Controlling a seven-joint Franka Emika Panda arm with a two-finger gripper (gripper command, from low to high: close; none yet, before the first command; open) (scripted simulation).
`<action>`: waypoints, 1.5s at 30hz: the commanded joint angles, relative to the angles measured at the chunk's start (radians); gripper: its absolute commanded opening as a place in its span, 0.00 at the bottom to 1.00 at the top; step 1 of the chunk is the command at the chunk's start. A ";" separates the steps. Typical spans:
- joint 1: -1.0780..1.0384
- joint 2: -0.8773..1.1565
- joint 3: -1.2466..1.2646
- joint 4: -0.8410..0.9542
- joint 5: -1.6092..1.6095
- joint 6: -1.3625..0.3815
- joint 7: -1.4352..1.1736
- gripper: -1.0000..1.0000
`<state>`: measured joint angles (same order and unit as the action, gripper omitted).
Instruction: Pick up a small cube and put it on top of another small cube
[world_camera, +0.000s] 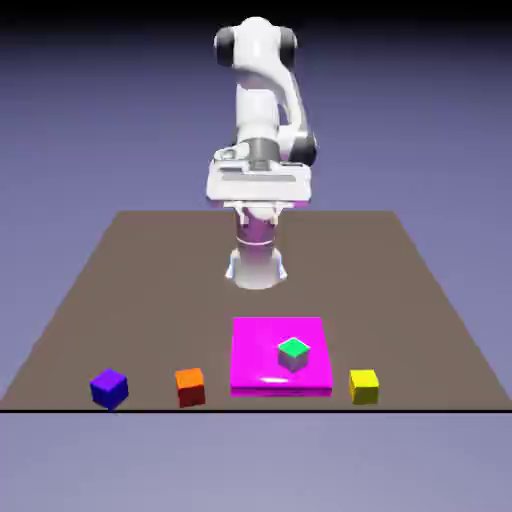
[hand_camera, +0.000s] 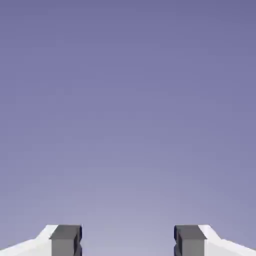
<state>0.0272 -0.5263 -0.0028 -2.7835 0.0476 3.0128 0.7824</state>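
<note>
Four cubes on the desk (world_camera: 130, 260), fingers (hand_camera: 128, 242) apart and empty facing backdrop: tip the hand down, centre over the orange cube (world_camera: 190, 386) before descending.

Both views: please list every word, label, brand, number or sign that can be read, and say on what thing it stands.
None: no readable text in either view.
The arm shows no brand or number.
The blue cube, orange cube, yellow cube, green cube and magenta pad have plain faces.
The table has no marks.
The hand view shows only the backdrop and the open gripper.
</note>
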 joint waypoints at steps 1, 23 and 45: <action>0.013 0.036 -0.002 0.022 0.040 -0.020 0.034 0.50; 0.290 0.834 -0.053 0.505 0.908 -0.461 0.789 0.50; 0.138 0.962 -0.164 0.666 0.875 -0.729 0.782 0.00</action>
<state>0.1653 0.4356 -0.1668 -2.1176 0.9247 2.2843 1.5625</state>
